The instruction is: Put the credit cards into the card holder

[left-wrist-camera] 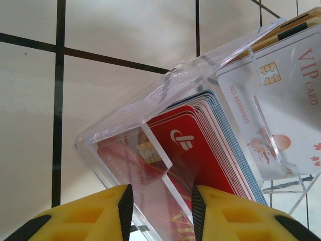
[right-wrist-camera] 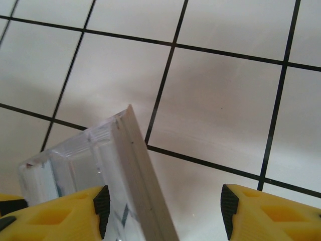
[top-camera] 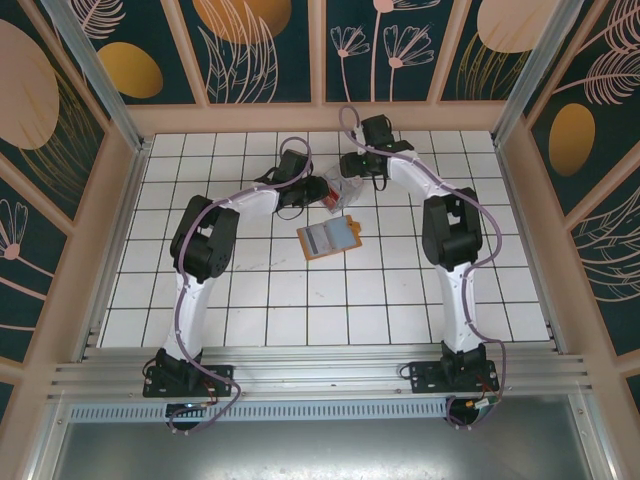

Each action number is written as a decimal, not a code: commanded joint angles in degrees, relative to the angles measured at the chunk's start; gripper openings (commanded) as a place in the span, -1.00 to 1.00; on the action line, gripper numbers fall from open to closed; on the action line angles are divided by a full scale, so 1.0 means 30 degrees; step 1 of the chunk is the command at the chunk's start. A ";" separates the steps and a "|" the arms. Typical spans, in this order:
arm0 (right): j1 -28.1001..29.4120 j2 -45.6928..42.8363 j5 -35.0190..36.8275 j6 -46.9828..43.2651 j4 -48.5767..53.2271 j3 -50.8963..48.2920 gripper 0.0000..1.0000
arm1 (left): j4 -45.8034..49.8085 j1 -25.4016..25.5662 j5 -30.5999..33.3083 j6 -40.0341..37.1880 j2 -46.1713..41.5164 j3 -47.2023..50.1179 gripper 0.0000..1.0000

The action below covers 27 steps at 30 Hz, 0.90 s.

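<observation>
Starting at the left, the left gripper (left-wrist-camera: 163, 201) is seen with its jaws narrowly apart and closed on the clear plastic box (left-wrist-camera: 150, 105), which is held tilted. A stack of credit cards (left-wrist-camera: 200, 145) is packed inside the box, a red one in front. A whitish card (left-wrist-camera: 296, 95) is seen at its right end. The card holder (top-camera: 328, 238) is laid open on the tiled surface (top-camera: 300, 300), just in front of both grippers. The right gripper (right-wrist-camera: 163, 201) is opened partway. The box corner is found close against one finger (right-wrist-camera: 75, 213); whether it is touched cannot be told.
</observation>
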<state>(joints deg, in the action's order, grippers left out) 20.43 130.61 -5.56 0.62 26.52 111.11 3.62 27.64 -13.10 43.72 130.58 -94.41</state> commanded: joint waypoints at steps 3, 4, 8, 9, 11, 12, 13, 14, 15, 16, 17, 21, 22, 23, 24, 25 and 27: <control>-0.0004 0.0897 0.0681 -0.0471 0.1134 0.0822 0.25 | 0.0267 -0.0159 -0.0173 -0.0234 0.0847 -0.0201 -0.23; -0.0007 0.0954 0.0711 -0.0486 0.1161 0.0815 0.25 | 0.0217 -0.0160 -0.0210 -0.0223 0.0885 -0.0122 -0.23; -0.0001 0.1143 0.0934 -0.0501 0.1248 0.0896 0.25 | -0.0015 -0.0166 -0.0232 -0.0139 0.0900 0.0276 -0.23; 0.0012 0.1164 0.1108 -0.0479 0.1251 0.0876 0.25 | -0.0069 -0.0160 -0.0251 -0.0160 0.0857 0.0425 -0.23; -0.0015 0.1012 0.1475 -0.0371 0.1121 0.0821 0.24 | -0.0150 -0.0189 -0.0210 -0.0124 0.0799 0.0634 -0.23; -0.0065 0.0903 0.1636 -0.0304 0.1055 0.0800 0.25 | -0.0206 -0.0212 -0.0175 -0.0131 0.0744 0.0753 -0.23; -0.0096 0.0775 0.1731 -0.0245 0.0982 0.0772 0.25 | -0.0289 -0.0219 -0.0155 -0.0116 0.0692 0.0879 -0.23; -0.0118 0.0646 0.1846 -0.0211 0.0895 0.0749 0.25 | -0.0362 -0.0246 -0.0144 -0.0094 0.0639 0.1028 -0.23; -0.0149 0.0439 0.1952 -0.0147 0.0743 0.0622 0.25 | -0.0450 -0.0266 -0.0144 -0.0064 0.0580 0.1145 -0.24; -0.0184 0.0236 0.2037 -0.0098 0.0598 0.0504 0.24 | -0.0524 -0.0277 -0.0148 -0.0040 0.0518 0.1296 -0.23; -0.0195 0.0038 0.2059 -0.0039 0.0457 0.0373 0.24 | -0.0583 -0.0277 -0.0144 -0.0014 0.0478 0.1387 -0.23; -0.0294 -0.0797 0.2034 0.0114 -0.0075 -0.0170 0.25 | -0.0678 -0.0306 -0.0144 0.0019 0.0360 0.1580 -0.23; -0.0282 -0.0999 0.2044 0.0119 -0.0187 -0.0295 0.24 | -0.0678 -0.0306 -0.0151 0.0024 0.0344 0.1576 -0.24; -0.0304 -0.1130 0.2044 0.0115 -0.0253 -0.0372 0.24 | -0.0678 -0.0314 -0.0159 0.0012 0.0340 0.1578 -0.23; -0.0304 -0.1267 0.2059 0.0142 -0.0307 -0.0443 0.24 | -0.0692 -0.0318 -0.0161 0.0027 0.0322 0.1584 -0.24; -0.0296 -0.1385 0.2059 0.0144 -0.0360 -0.0549 0.24 | -0.0708 -0.0335 -0.0173 0.0017 0.0329 0.1562 -0.24; -0.0289 -0.1521 0.2041 0.0144 -0.0432 -0.0598 0.24 | -0.0708 -0.0306 -0.0203 0.0023 0.0280 0.1532 -0.24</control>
<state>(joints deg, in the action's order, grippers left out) 20.29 130.43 -1.91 0.36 26.81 109.82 -2.79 27.24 -14.59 43.77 130.98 -91.74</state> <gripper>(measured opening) 0.621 0.383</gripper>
